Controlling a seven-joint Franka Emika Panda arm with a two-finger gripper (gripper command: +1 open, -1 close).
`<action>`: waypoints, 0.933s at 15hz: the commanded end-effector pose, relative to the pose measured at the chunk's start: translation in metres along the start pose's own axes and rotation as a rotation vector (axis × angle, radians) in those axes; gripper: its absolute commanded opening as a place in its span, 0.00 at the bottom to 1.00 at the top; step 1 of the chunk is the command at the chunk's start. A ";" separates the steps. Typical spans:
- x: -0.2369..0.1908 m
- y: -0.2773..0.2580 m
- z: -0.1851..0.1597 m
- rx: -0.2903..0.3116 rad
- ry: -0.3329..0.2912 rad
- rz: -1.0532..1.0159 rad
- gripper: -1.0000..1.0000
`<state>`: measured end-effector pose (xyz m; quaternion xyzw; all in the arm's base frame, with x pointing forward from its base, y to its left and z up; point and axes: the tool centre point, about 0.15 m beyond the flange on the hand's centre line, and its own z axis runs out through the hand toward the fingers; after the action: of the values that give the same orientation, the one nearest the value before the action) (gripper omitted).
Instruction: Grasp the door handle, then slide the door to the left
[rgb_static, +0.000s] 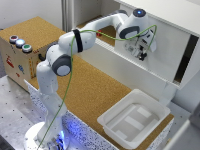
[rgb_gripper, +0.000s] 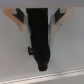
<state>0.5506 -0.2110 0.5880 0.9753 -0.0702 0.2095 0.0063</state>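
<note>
The door (rgb_static: 169, 46) is a flat white panel in the right half of the white cabinet. My gripper (rgb_static: 141, 53) is pressed up against its face. In the wrist view the black door handle (rgb_gripper: 40, 50) runs as a dark bar across the white door (rgb_gripper: 14, 57). It sits right between my two fingers (rgb_gripper: 21, 21), with no gap showing on either side. My gripper (rgb_gripper: 40, 26) is shut on the handle. In the exterior view the hand partly hides the handle.
A long low white front board (rgb_static: 117, 62) runs along the cabinet's base. A white plastic tray (rgb_static: 107, 121) lies on the cork tabletop (rgb_static: 95, 95) at the exterior view's right. A box with coloured buttons (rgb_static: 20, 45) stands at its left. A dark gap (rgb_static: 185, 60) shows beside the door.
</note>
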 end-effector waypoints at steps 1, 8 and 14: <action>-0.025 -0.094 0.036 -0.238 0.155 0.017 0.00; -0.029 -0.135 0.031 -0.137 0.190 -0.033 0.00; -0.040 -0.204 0.027 -0.146 0.200 0.026 0.00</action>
<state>0.5509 -0.0763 0.5883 0.9658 -0.0604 0.2499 0.0324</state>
